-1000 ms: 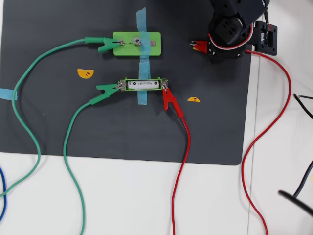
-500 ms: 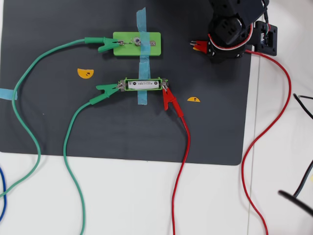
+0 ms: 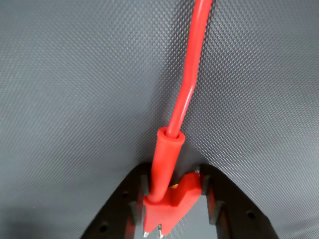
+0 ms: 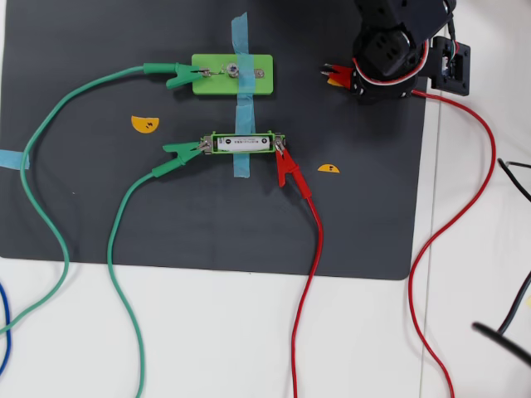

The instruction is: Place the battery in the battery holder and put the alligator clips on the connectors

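While the claw [image 3: 172, 211] pinched the loose red clip [image 3: 167, 204] above the dark mat [image 4: 99, 215], right of the light-green block [image 4: 233, 75], its taut wire [image 4: 465, 166] could tug it askew. Missing the block's small right tab [image 4: 261, 74] was my worry.

We see a matt, finely woven dark mat [image 3: 75, 99], a glossy rubbery red clip [image 3: 167, 199] with bare metal teeth, matt black plastic fingers [image 3: 124, 199], and a smooth bright-green plastic battery holder [image 4: 242, 133].
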